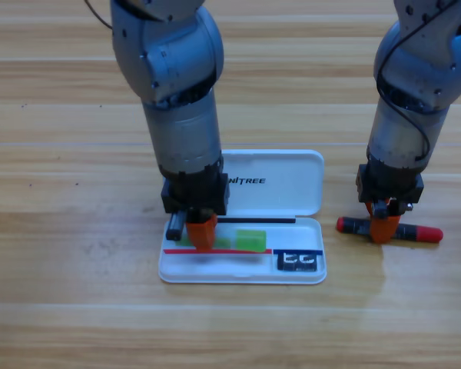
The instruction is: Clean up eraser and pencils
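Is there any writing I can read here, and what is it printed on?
"NITREE": black letters on the open lid of the white case; the start of the word is hidden behind the left end effector.
White markings on the eraser in the case: too blurred to read.
Red and black marker under the right end effector: nothing legible.

Black letters "NITREE" on the open lid of the white case (280,181), partly behind the left arm.
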### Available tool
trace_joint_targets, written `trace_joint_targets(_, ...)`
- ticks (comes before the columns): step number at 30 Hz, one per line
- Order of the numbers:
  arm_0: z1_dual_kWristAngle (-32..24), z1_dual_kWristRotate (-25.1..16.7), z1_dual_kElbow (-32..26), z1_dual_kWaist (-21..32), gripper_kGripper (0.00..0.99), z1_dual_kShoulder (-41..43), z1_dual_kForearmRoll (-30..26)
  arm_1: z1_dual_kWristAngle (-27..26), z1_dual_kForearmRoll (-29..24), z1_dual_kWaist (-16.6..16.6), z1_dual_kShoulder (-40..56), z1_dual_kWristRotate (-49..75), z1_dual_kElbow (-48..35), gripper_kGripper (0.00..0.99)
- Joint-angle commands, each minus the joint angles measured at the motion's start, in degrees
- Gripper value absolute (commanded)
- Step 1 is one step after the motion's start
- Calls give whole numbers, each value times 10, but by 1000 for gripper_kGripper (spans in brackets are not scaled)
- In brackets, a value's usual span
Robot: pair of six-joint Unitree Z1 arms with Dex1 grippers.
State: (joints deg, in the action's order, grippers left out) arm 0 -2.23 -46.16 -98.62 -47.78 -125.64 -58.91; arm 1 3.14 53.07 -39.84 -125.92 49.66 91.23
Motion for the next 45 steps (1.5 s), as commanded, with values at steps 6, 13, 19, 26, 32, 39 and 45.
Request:
trace_joint_targets(6, -11, 9, -4, -13, 0, -39, 1, 7, 20, 12, -42, -4, -20, 0)
trace_joint_targets(13, -14, 14, 0, -13, 0, -43, 1, 7, 34, 8, -3, -18, -24, 0)
trace_joint_targets(19, -15, 17, 3, -13, 0, -42, 1, 0, 54, -12, 73, -27, -34, 0)
trace_joint_targets(26, -13, 26, 4, -13, 0, -38, 0, -5, 70, -31, 110, -38, -34, 0)
trace_joint_targets(32, -8, 35, 4, -13, 563, -35, -8, -9, 75, -41, 113, -46, -29, 0)
trace_joint_targets(39, -4, 42, 4, -13, 988, -32, -10, -11, 87, -57, 117, -59, -14, 0)
trace_joint_targets(45, -4, 42, 4, -13, 990, -30, -10, -14, 102, -81, 103, -69, 19, 0)
